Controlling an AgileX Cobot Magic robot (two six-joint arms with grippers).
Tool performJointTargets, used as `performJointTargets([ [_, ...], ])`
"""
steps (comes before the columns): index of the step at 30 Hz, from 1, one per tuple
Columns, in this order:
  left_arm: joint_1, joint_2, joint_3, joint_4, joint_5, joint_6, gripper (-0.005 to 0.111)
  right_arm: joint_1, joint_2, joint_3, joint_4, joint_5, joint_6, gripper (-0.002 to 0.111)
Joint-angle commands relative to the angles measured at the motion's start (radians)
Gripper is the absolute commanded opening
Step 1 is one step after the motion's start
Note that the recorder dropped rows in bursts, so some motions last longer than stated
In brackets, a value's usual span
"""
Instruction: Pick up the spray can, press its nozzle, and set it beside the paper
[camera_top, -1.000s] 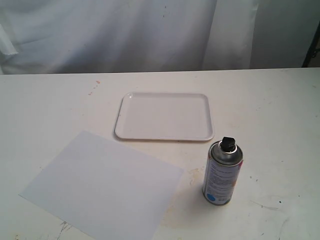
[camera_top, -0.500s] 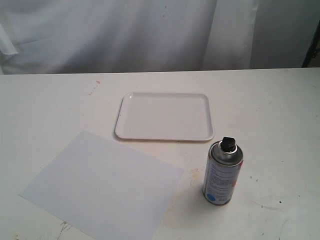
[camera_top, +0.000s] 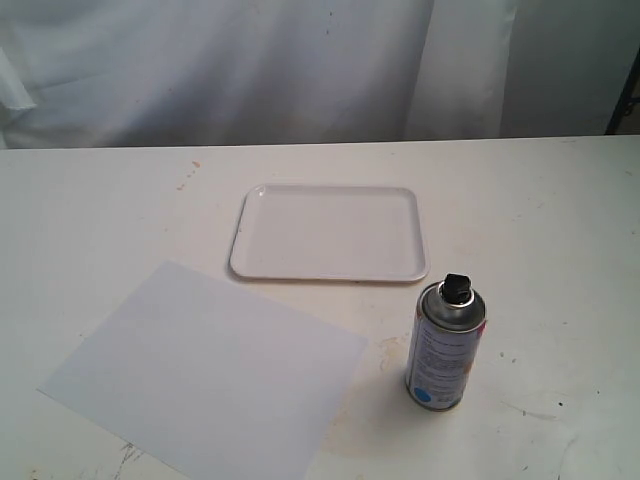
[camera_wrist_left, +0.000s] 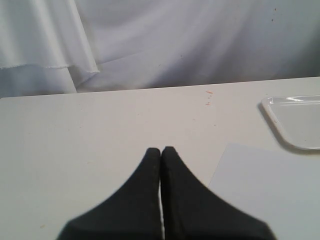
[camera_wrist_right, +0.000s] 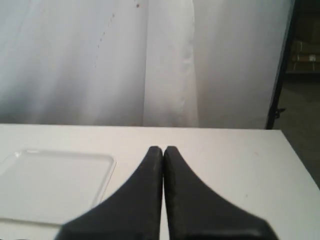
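The left gripper (camera_wrist_left: 161, 152) is closed, its two black fingers meeting at the tips, with a thin strip of tabletop showing between them lower down. It hovers above the white tabletop (camera_top: 90, 200). Its wrist view takes in a corner of the paper (camera_top: 205, 370) and, farther off, a rounded corner of the white plastic tray (camera_top: 330, 232). The right gripper (camera_wrist_right: 163, 150) is closed in the same way, black fingers meeting along a thin seam, and it too hangs above the tabletop with the tray ahead of it and to one side.

In the exterior view the spray can (camera_top: 446, 345) stands upright on the tabletop at the near right, free of both grippers. Its silvery body carries a white label with small print and a blue dot low on the side, and a touch of red shows at the right edge near the top. The nozzle (camera_top: 457, 287) is a small black cap sitting on the can's domed silver top. The can is just near and right of the tray's near right corner, apart from it.

The paper lies flat at the near left, turned at an angle, its right corner pointing towards the can with a gap of stained tabletop between them. A white draped curtain (camera_top: 250, 70) closes off the far side
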Motion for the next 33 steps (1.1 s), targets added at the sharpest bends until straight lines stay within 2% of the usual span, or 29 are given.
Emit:
performJointTargets([
  [1,0.003,-0.004,0.005,0.002,-0.001,-0.010,0.000,0.030,0.123,-0.017,0.019,0.057,-0.016,0.000],
  [9,0.003,-0.004,0.005,0.002,-0.001,-0.010,0.000,0.061,0.239,0.042,0.029,0.091,-0.018,0.000],
  [13,0.003,-0.004,0.005,0.002,-0.001,-0.010,0.000,0.061,0.252,0.127,0.043,-0.056,-0.016,0.000],
  [19,0.003,-0.004,0.005,0.002,-0.001,-0.010,0.000,0.061,0.252,0.240,0.174,-0.292,-0.014,0.000],
  [33,0.003,-0.004,0.005,0.002,-0.001,-0.010,0.000,0.098,0.294,0.248,0.077,-0.393,-0.023,0.000],
])
